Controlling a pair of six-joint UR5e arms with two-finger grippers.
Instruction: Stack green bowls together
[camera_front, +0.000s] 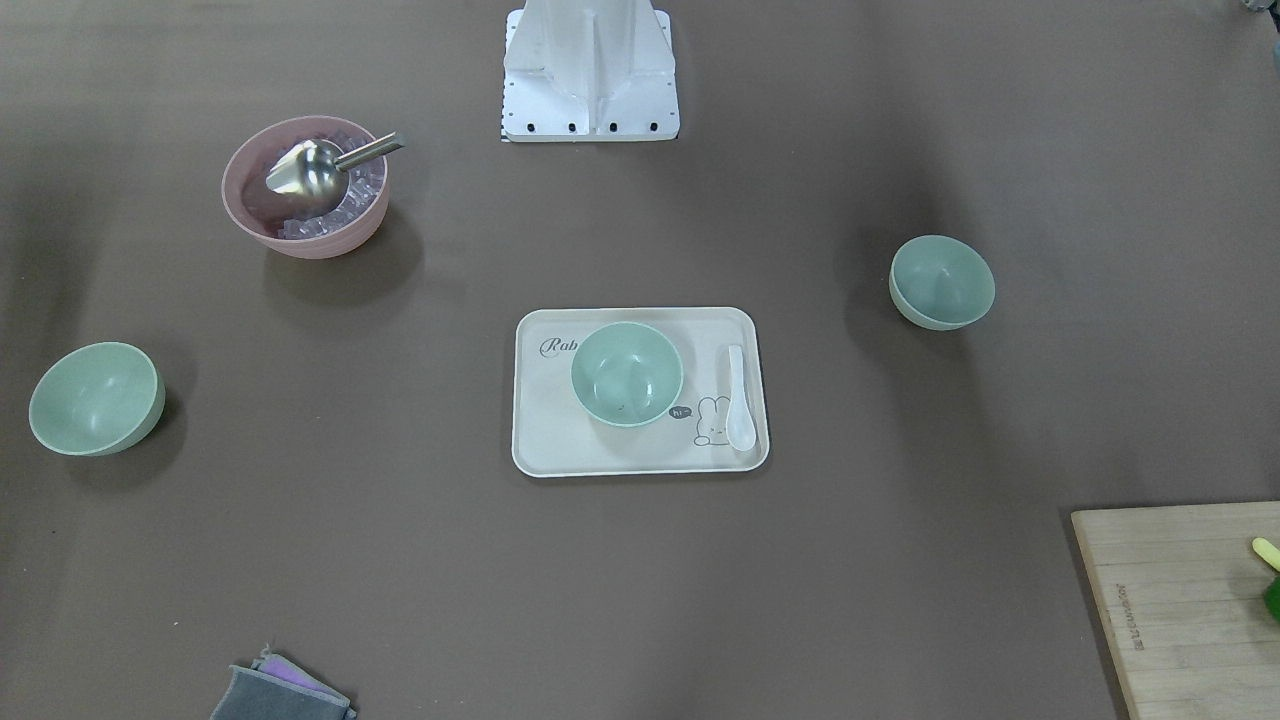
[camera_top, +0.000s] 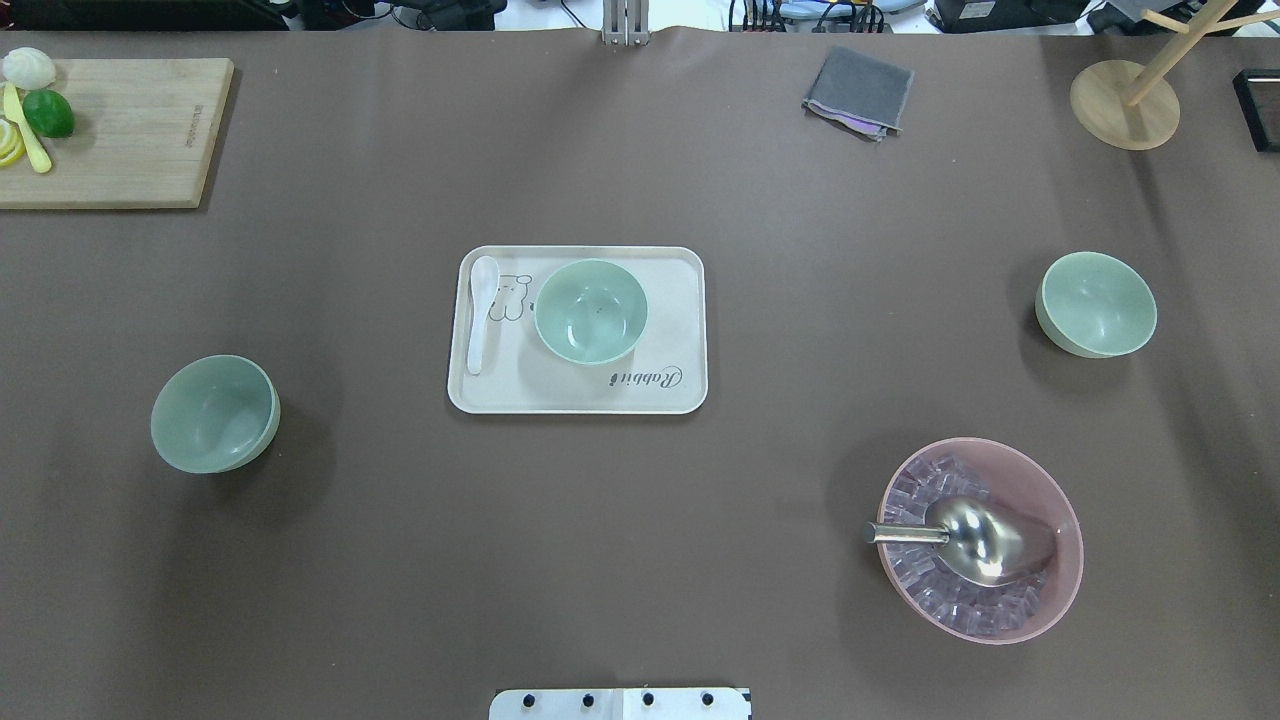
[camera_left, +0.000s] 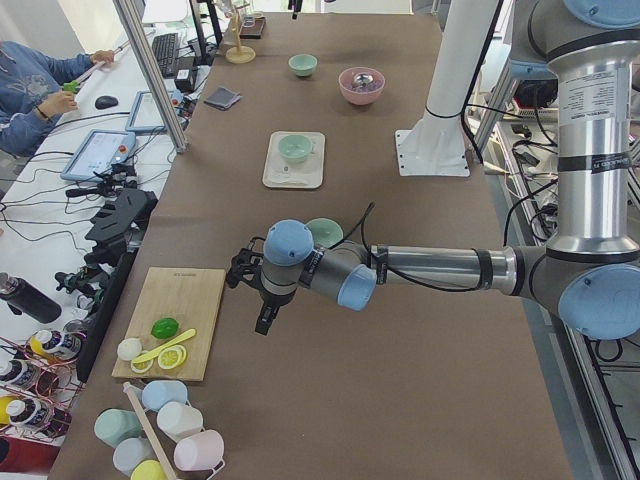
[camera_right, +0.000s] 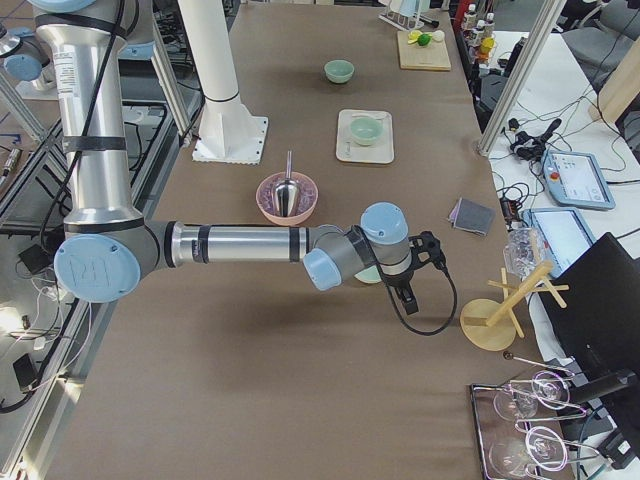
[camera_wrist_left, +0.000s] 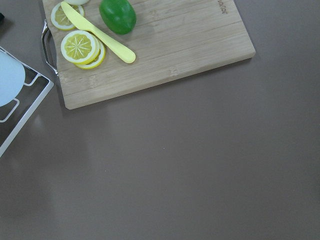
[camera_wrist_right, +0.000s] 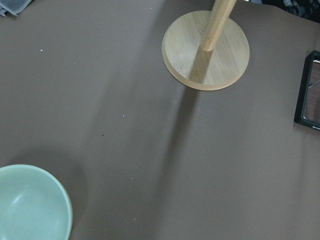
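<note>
On the brown bench (camera_top: 620, 560), pale mint-green round plastic bowls are left unstacked: left bowl (camera_top: 215, 413), right bowl (camera_top: 1096, 304), middle bowl (camera_top: 590, 311) on the cream rectangular tray (camera_top: 660, 390), likely the stack base. Left fingers (camera_left: 266, 322), right fingers (camera_right: 405, 297): clenched or released cannot be told.

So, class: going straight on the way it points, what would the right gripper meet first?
Probably the bare table: the right gripper points down between the green bowl and the wooden stand base. Depth is unclear.

Left gripper (camera_left: 264, 322), right gripper (camera_right: 408, 298): state indistinct.
</note>
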